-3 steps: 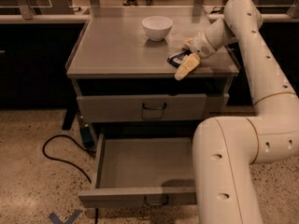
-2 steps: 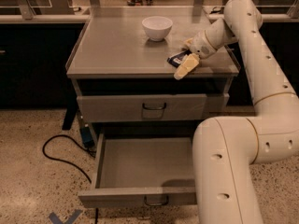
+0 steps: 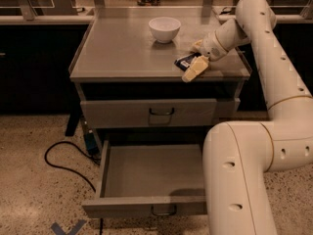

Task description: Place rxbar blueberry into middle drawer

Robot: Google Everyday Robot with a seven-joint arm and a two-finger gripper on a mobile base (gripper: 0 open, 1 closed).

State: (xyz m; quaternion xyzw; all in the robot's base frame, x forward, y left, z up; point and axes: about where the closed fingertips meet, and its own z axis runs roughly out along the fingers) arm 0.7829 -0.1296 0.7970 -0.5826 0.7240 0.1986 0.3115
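The bar [image 3: 183,61] lies flat on the worktop [image 3: 122,53], right of centre in the frame. It is near the front right edge & well apart from the bowl [image 3: 165,28] higher up. The end effector [image 3: 192,60] is right at the bar, low over the worktop. Can't tell if it's open or gripping the bar. The drawer [image 3: 146,173] is pulled out at the bottom of the frame. The upper drawer [image 3: 127,112] is closed. Step, I think: the pick-up, so the task is early on. Next move prob. needs a firm hold & a lift up. Then a swing out past the front edge & down into the drawer, w/o bumping its front wall.
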